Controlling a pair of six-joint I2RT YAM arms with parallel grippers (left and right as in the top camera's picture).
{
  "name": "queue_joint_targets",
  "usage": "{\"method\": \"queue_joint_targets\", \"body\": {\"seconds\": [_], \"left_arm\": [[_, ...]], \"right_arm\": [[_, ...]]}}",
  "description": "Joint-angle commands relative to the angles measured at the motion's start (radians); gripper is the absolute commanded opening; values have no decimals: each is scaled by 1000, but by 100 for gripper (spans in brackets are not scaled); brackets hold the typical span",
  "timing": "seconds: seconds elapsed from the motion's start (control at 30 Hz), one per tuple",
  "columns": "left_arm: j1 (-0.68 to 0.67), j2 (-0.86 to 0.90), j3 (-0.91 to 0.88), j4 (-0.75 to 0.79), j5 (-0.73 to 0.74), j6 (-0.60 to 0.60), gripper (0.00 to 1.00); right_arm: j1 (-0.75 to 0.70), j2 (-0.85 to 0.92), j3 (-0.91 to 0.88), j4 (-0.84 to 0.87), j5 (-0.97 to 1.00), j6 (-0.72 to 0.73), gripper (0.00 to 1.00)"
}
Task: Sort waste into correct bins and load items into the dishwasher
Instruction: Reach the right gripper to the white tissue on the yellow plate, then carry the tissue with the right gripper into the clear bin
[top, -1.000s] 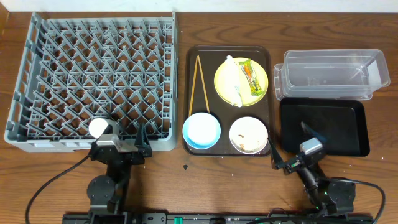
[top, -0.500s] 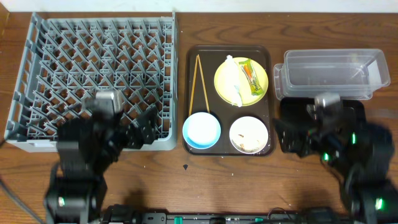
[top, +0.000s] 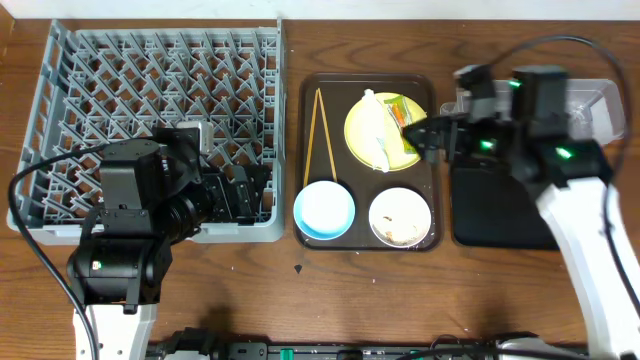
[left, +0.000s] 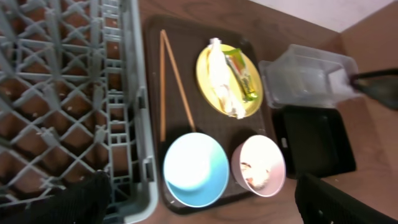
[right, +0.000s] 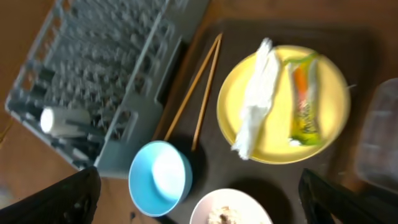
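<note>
Snack wrapper (top: 404, 122) and white wrapper (top: 376, 135) lie on the yellow plate (top: 356, 130), upper centre.
Right gripper (top: 425, 137) hangs spread over the plate's right edge; left gripper (top: 250, 192), spread and empty, at dish rack (top: 120, 90)'s lower right.

Grey plastic rack (top: 150, 120); glossy yellow plate (top: 385, 135); wooden chopsticks (top: 320, 135).

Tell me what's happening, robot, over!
Left gripper open, empty, at dish rack's edge. Right gripper open, empty, over yellow plate's edge. Snack wrapper, white wrapper on plate, ungrabbed. Nothing blocking.
</note>
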Motion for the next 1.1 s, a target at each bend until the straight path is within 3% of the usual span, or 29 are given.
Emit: {"method": "queue_joint_targets", "body": {"seconds": [0.0, 0.13, 0.2, 0.27, 0.37, 0.57, 0.63, 0.77, 0.93, 1.07], "left_arm": [[3, -9, 23, 1, 53, -10, 95], [3, -7, 22, -2, 52, -10, 95], [3, -5, 22, -5, 52, -10, 95], [3, -4, 22, -5, 52, -10, 95], [3, -4, 22, -5, 52, -10, 95], [3, -4, 22, -6, 52, -10, 95], [3, -4, 22, -5, 52, -10, 95], [3, -4, 22, -5, 52, -10, 95], [3, -4, 22, -5, 52, -10, 95], [3, -4, 22, -5, 52, -10, 95]], "right_arm": [[110, 130, 71, 11, 136, 55, 99], [190, 288, 98, 78, 339, 98, 99], [214, 359, 98, 123, 440, 137, 89], [233, 431, 98, 172, 522, 161, 89], [250, 529, 98, 235, 571, 181, 80], [251, 630, 98, 270, 559, 212, 49], [255, 647, 98, 259, 555, 251, 18], [264, 636, 103, 265, 543, 255, 4], [239, 519, 117, 251, 519, 284, 1], [145, 328, 117, 207, 520, 435, 1]]}}
